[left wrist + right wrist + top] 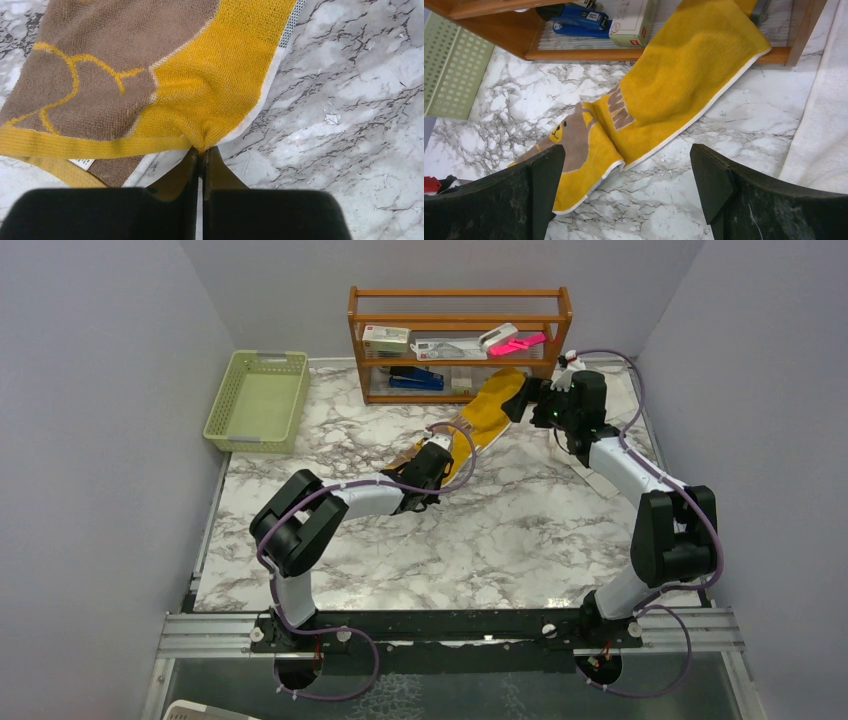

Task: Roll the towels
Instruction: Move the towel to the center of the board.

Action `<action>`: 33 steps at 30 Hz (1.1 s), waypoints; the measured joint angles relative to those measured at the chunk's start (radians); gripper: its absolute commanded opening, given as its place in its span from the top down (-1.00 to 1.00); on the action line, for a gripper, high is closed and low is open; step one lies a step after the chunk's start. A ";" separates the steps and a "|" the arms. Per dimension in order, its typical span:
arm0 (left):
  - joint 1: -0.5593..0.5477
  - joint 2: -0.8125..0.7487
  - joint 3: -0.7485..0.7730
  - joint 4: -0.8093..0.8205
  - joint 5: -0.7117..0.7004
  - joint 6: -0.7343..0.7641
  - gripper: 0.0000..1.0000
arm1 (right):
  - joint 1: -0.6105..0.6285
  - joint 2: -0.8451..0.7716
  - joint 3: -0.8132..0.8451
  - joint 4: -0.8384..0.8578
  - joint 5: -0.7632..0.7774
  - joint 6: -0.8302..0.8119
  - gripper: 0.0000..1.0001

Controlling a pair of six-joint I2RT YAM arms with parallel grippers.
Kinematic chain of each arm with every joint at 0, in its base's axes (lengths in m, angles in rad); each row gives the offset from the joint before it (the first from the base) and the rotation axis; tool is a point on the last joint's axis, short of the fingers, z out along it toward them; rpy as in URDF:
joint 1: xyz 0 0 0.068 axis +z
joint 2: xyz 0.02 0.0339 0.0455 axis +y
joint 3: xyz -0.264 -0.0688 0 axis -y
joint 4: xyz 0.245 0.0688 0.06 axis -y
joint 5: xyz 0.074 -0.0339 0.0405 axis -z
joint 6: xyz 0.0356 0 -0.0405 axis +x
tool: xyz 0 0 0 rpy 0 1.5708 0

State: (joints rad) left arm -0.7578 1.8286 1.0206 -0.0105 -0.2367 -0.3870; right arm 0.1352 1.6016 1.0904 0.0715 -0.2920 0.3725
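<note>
Yellow towel (215, 75) edge clamped in left pincer (201, 150); right pincer (626, 165) apart, above it.

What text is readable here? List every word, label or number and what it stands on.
Nothing reads clearly.
Brown letters on the yellow towel: bunched by a fold, unreadable.
White tag on that towel: print too small.
Box: red label blurred.
Blue stapler: label too small.

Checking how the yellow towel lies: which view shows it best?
Right wrist: the yellow towel shows along most of its length, stretched out from the shelf. Left wrist shows only the end pinched by the left gripper; top external has it small and partly covered.
</note>
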 measured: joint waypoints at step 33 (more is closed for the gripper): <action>0.415 -0.885 -0.169 -0.510 -0.326 0.130 1.00 | 0.233 0.187 0.100 -0.080 0.097 -0.038 -0.77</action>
State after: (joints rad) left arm -0.3428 0.9436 0.8513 -0.5201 -0.5625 -0.2565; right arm 0.3687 1.7885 1.1900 -0.0086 -0.1951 0.3347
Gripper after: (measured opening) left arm 0.031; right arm 0.900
